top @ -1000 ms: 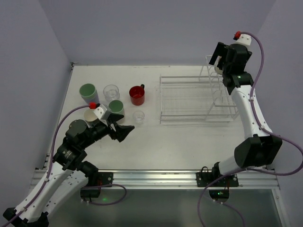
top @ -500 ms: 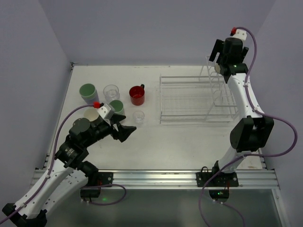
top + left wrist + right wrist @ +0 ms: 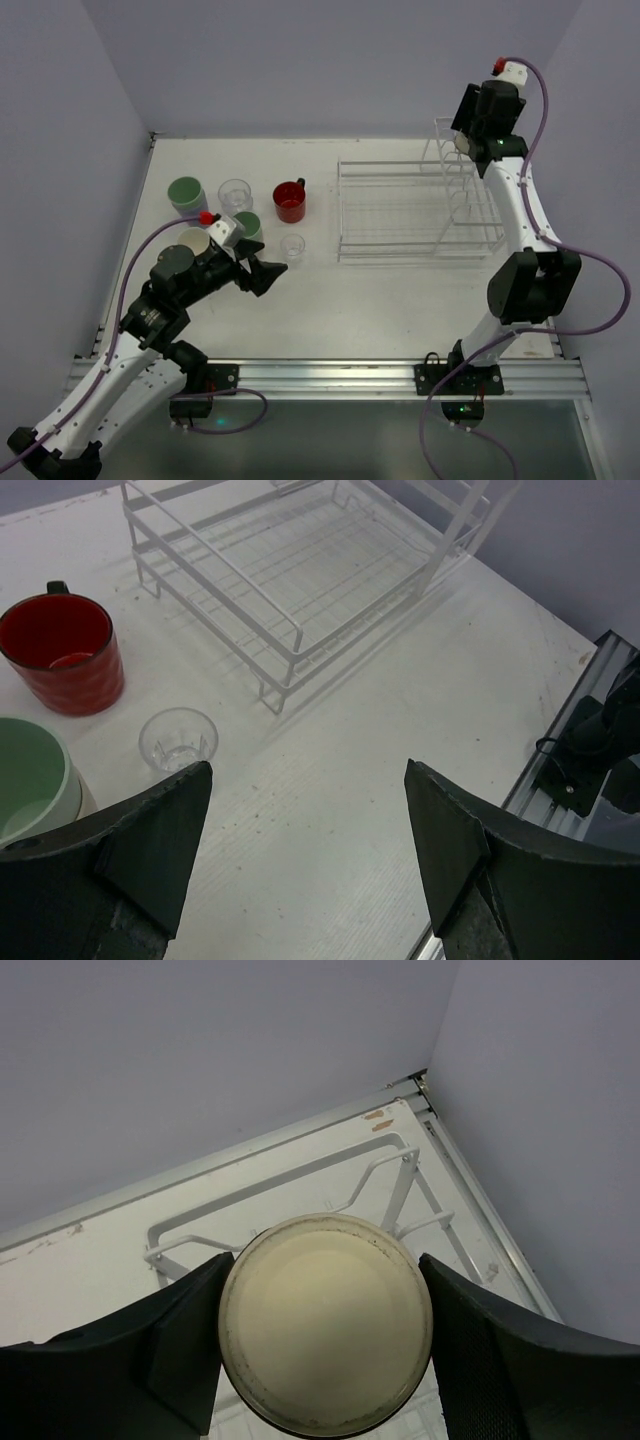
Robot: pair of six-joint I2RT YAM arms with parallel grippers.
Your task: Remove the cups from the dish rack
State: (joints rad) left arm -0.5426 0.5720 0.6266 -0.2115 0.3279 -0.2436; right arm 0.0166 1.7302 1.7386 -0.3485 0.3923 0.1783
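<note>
right wrist view reveals a cream cup (image 3: 325,1315) pinched in the right claw (image 3: 323,1335); left claw (image 3: 308,780) is spread.

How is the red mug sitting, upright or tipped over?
Upright. The red mug stands on its base with its open mouth facing up, and both the top and left wrist views look down into it.

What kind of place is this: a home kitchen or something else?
Most likely a robot test cell, not a kitchen: a white table boxed in by plain purple walls, two arms bolted to a metal rail, a dish rack.
</note>
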